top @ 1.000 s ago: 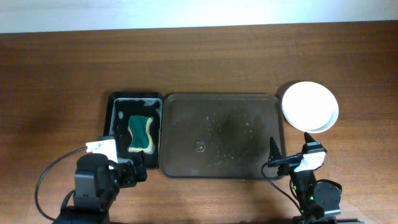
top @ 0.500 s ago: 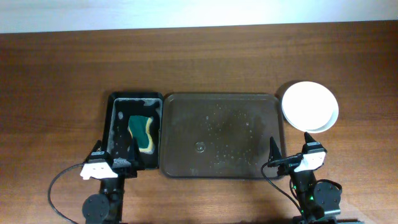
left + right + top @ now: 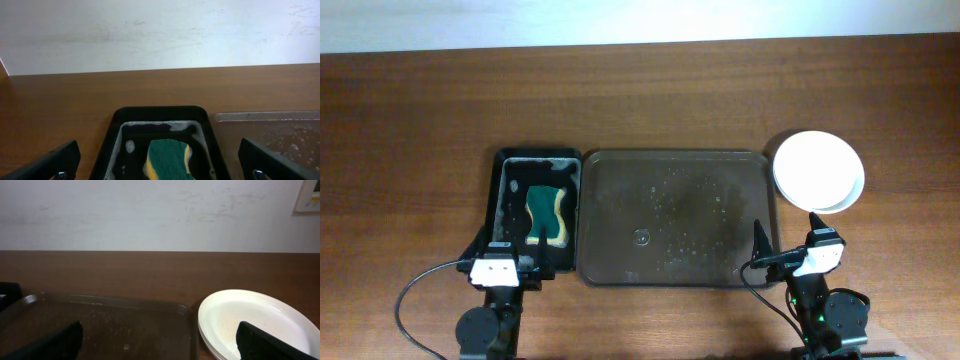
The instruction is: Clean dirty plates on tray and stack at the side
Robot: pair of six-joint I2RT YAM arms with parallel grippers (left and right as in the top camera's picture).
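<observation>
Tray (image 3: 620, 200) bare; plates (image 3: 818, 170) stacked on counter (image 3: 420, 120) at its 2 o'clock. Left gripper (image 3: 508, 248) and right gripper (image 3: 786, 222) both spread, empty. We judge the task done; next, just park.

Sponge (image 3: 167, 159) in black tray (image 3: 160, 113)

Overhead and wrist views of 2 matt black arms. Each carries a white block (image 3: 492, 267) behind its end effector (left end effector (image 3: 507, 240); right end effector (image 3: 788, 228)), tapering black fingers (image 3: 272, 159), a round joint housing (image 3: 842, 312) and a thin black cable (image 3: 412, 292).
</observation>
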